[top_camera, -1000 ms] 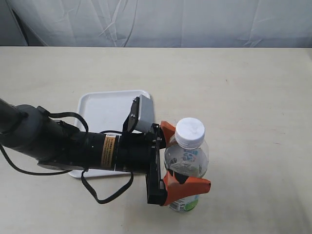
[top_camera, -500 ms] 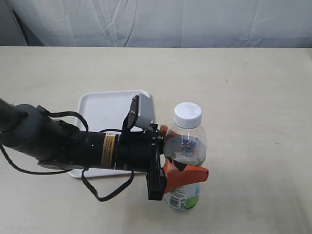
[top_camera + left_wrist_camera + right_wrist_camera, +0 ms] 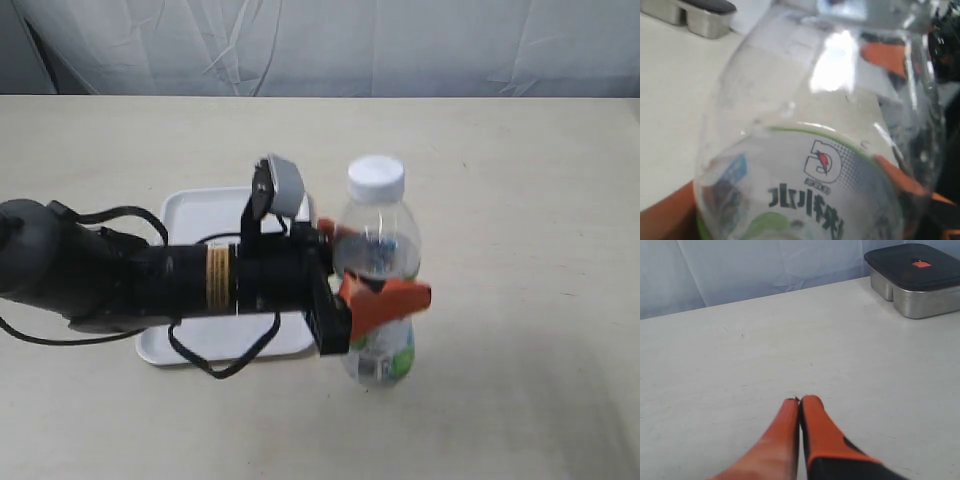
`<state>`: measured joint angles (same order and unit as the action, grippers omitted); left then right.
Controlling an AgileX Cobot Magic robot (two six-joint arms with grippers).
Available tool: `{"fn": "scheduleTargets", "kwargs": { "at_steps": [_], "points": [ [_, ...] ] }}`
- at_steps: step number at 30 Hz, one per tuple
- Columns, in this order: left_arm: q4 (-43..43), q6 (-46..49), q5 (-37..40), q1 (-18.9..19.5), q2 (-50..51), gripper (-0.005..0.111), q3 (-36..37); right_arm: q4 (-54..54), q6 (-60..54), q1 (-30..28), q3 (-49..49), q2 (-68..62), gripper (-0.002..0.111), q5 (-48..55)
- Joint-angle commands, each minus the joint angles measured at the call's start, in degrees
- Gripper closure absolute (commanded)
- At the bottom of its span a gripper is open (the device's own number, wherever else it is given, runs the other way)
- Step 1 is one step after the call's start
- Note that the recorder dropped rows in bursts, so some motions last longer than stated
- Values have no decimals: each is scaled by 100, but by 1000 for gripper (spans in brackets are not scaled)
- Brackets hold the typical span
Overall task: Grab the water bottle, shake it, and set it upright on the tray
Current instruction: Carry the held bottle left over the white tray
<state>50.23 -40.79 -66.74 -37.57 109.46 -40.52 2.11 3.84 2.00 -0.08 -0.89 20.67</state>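
The left tool (image 3: 380, 265) clamps the water bottle (image 3: 376, 212) upright, apparently lifted off the table (image 3: 520, 200) by its near edge, beside the tray (image 3: 212, 208). Standing it there remains; whether it is being shaken is unclear. The right tool (image 3: 800, 403) is pinched closed and empty.

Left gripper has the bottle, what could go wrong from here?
The left gripper clamps the bottle around the label, so shaking could let it slip. The bottle is beside the tray, not over it; set down on the rim, it could topple.
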Motion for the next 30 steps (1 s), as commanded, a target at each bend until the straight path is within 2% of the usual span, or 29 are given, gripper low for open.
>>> {"fn": "scheduleTargets", "kwargs": {
  "at_steps": [1,6,9,12,15,17,20,22,23,24,25,27,29,30],
  "points": [
    [-1066,328,956,57,-1203,106,-537,-6,-21,-27,8,11,104,-39],
    [-947,1000,3934,269,-2471,106,-1609,-6,-21,-27,8,11,104,-39],
    [-1307,892,4980,430,-2669,106,-1649,-6,-21,-27,8,11,104,-39],
    [-1951,822,5114,493,-2215,106,-920,-6,-21,-27,8,11,104,-39],
    [-2139,883,4364,493,-2146,107,-571,-6,-21,-27,8,11,104,-39],
    [-2139,1013,4188,493,-2543,107,-891,-6,-21,-27,8,11,104,-39],
    [-2100,1325,4886,501,-3074,107,-1642,-6,-21,-27,8,11,104,-39],
    [-2338,1229,5609,501,-2883,107,-1526,-6,-21,-27,8,11,104,-39],
    [-2453,1183,5705,501,-2701,107,-1345,-6,-21,-27,8,11,104,-39],
    [-2527,792,5539,490,-2241,107,-836,-6,-21,-27,8,11,104,-39],
    [-2483,711,5385,490,-2137,107,-708,-6,-21,-27,8,11,104,-39],
    [-2148,687,5011,490,-2466,107,-874,-6,-21,-27,8,11,104,-39],
    [-2097,712,5288,490,-3233,107,-1621,-6,-21,-27,8,-5,104,-39],
    [-2097,672,5466,490,-3259,107,-1585,-6,-21,-27,8,-5,104,-39]
  ]
}}
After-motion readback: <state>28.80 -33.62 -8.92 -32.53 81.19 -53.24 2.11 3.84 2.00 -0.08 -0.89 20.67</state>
